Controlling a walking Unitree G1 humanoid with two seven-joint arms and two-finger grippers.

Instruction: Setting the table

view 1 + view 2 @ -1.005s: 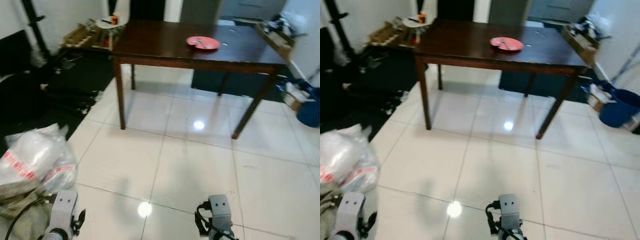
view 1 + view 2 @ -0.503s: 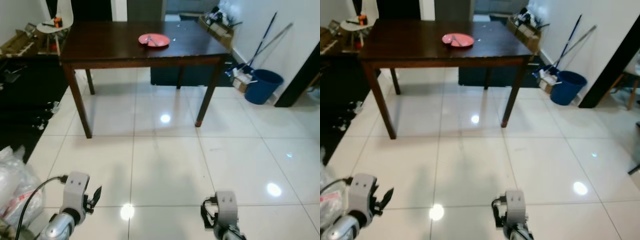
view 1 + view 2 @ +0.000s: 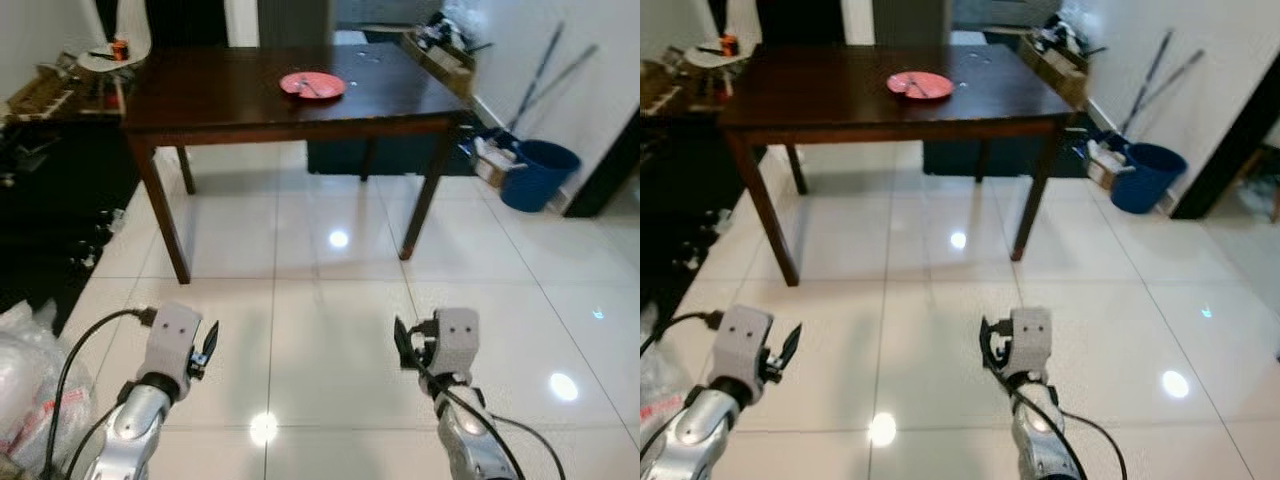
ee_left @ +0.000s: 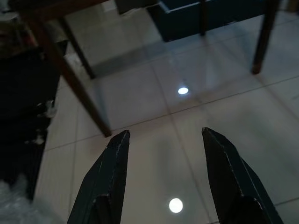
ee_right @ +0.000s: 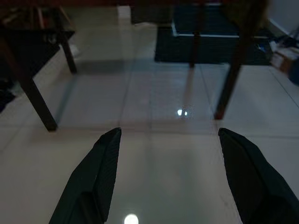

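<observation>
While both arms hang low over the white tiled floor [image 3: 330, 330], the dark wooden surface [image 3: 230, 85] stands ahead at twelve o'clock, carrying a pink plate [image 3: 312, 84] toward its far middle. Something thin lies across the plate; its direction is too small to tell. The head views take in a blue bucket [image 3: 540, 172] at two o'clock. The wrist views show table legs and floor glare. The left gripper [image 4: 163, 140] holds its fingers spread wide apart, gripping nothing; the right gripper [image 5: 170, 140] likewise gapes, empty.
</observation>
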